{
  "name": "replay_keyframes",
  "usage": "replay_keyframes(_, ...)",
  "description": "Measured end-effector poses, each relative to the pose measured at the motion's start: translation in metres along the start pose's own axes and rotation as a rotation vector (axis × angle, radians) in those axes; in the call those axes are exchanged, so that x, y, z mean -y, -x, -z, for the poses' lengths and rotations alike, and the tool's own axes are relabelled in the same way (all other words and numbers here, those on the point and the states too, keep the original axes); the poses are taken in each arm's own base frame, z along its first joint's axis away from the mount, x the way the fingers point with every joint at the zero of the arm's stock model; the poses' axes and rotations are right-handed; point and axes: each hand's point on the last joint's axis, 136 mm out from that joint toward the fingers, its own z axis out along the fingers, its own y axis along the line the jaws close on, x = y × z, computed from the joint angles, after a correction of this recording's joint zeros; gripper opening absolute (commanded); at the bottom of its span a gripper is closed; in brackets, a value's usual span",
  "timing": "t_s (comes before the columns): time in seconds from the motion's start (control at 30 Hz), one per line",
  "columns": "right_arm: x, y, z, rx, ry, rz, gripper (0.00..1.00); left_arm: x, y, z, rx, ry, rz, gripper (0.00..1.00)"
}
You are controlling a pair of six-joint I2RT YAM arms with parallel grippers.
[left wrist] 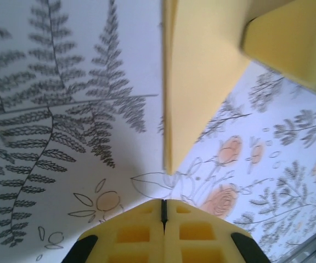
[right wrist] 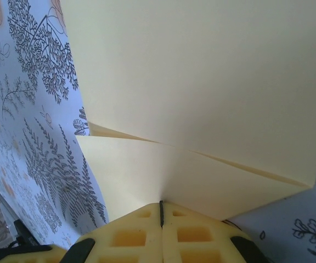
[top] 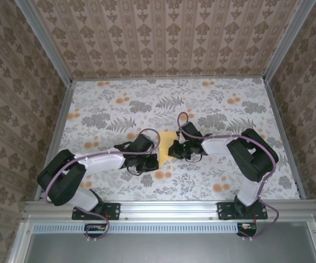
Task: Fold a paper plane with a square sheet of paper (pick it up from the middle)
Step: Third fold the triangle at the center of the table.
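The square sheet of paper [top: 167, 141] is pale yellow and lies partly folded at the table's middle, between my two grippers. In the right wrist view the sheet [right wrist: 213, 98] shows a folded flap with a diagonal crease, and its near edge runs into my right gripper [right wrist: 161, 205], whose jaws are shut on it. My left gripper [left wrist: 163, 204] is shut with nothing between its fingers, just short of the lifted paper's [left wrist: 199, 82] lower tip. A yellow finger of the right gripper [left wrist: 292, 41] shows at the left wrist view's upper right. In the top view my left gripper [top: 153, 154] and right gripper [top: 175, 149] nearly meet at the sheet.
A floral tablecloth [top: 213, 104] with grey ferns and orange flower blotches [top: 233, 100] covers the table. Patterned walls close off the left, right and far sides. An aluminium rail [top: 169, 208] runs along the near edge by the arm bases.
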Motion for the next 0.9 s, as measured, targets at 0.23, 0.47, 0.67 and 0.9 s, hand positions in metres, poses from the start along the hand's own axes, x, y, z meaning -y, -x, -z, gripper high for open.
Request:
replay_keyframes(0.23,-0.001,0.001,0.0,0.004,0.004,-0.016,0.06,0.013,0.03,0.001,0.07,-0.018,-0.006,0.0)
replay_keyframes(0.47,-0.002,0.004,-0.001,0.011,0.013,-0.017,0.06,0.009,0.034,-0.026,0.027,-0.005,0.01,0.0)
replay_keyframes(0.67,-0.002,0.005,-0.001,0.014,0.015,-0.016,0.06,0.008,0.033,-0.029,0.014,0.001,0.014,0.0)
replay_keyframes(0.9,0.004,0.012,0.003,0.022,0.021,-0.018,0.06,0.005,0.032,-0.029,0.006,0.017,0.02,0.0)
